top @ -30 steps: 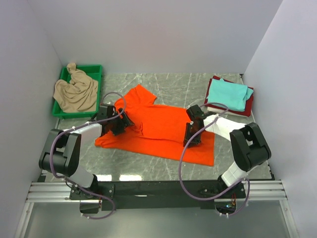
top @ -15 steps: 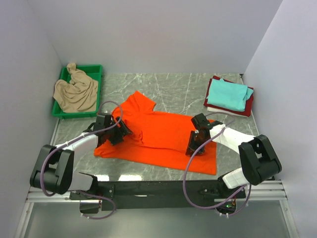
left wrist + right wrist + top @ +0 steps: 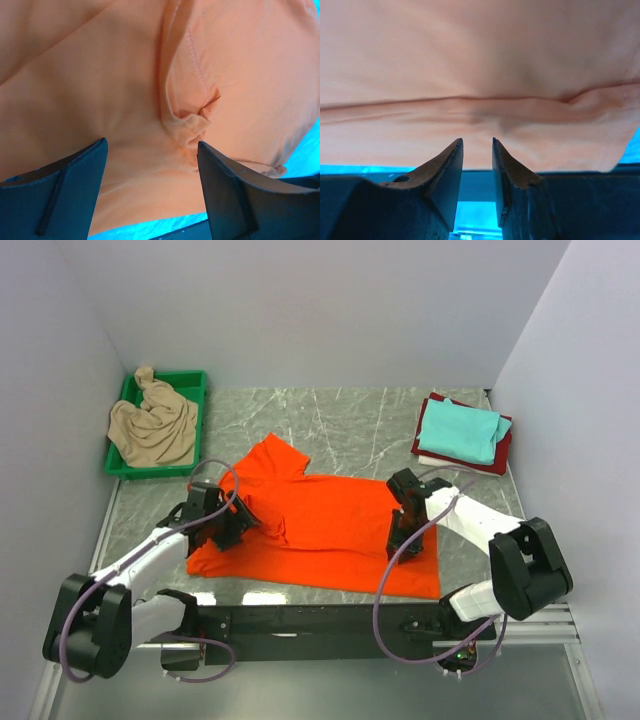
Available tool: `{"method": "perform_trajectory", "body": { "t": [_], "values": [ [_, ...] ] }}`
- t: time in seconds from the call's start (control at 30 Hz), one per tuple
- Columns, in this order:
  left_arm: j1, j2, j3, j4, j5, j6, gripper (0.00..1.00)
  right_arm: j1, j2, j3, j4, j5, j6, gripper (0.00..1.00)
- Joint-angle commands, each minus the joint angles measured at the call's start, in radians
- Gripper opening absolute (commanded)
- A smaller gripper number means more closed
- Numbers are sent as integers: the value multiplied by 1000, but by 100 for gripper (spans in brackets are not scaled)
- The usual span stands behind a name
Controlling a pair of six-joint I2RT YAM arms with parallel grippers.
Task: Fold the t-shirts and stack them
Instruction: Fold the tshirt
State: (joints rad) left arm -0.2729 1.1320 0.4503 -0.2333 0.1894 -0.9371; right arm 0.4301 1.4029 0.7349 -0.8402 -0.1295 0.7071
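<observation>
A bright orange t-shirt (image 3: 320, 520) lies spread flat on the marble table, one sleeve pointing to the far left. My left gripper (image 3: 228, 525) rests on its left part, near the collar, jaws wide open. In the left wrist view the open gripper (image 3: 151, 144) straddles the orange cloth (image 3: 100, 75) beside a puckered seam. My right gripper (image 3: 405, 530) sits on the shirt's right part. From the right wrist its jaws (image 3: 477, 141) stand a narrow gap apart with nothing between them, the tips at a ridge of orange cloth (image 3: 480, 60).
A beige t-shirt (image 3: 155, 425) lies crumpled in the green tray (image 3: 170, 375) at the far left. At the far right a folded teal shirt (image 3: 460, 430) tops a dark red one (image 3: 503, 452), white cloth (image 3: 432, 461) showing under them. Walls close three sides.
Both grippers have drawn back toward the near edge, and the orange t-shirt has slid that way with them. Neither gripper's opening has visibly changed.
</observation>
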Motion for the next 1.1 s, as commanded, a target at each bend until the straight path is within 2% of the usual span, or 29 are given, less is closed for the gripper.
{"method": "perform_trajectory", "body": {
  "t": [0.0,0.13,0.27,0.4,0.6,0.8,1.07],
  "values": [
    [-2,-66,36,-84,-51,18,79,32,-36,156,-89,56,-35,37],
    [-2,-112,97,-101,-94,53,81,94,-12,354,-45,31,-49,37],
    [17,-87,142,-74,-107,93,83,183,57,448,152,-45,-52,38],
    [47,-40,151,-37,-87,112,84,277,233,579,254,-99,-63,38],
    [75,1,120,43,-87,51,84,426,451,730,351,-96,-61,38],
    [78,34,105,89,-110,35,84,499,616,872,325,-62,-78,38],
    [95,97,48,170,-74,3,84,518,673,879,311,19,-89,39]
  ]
}}
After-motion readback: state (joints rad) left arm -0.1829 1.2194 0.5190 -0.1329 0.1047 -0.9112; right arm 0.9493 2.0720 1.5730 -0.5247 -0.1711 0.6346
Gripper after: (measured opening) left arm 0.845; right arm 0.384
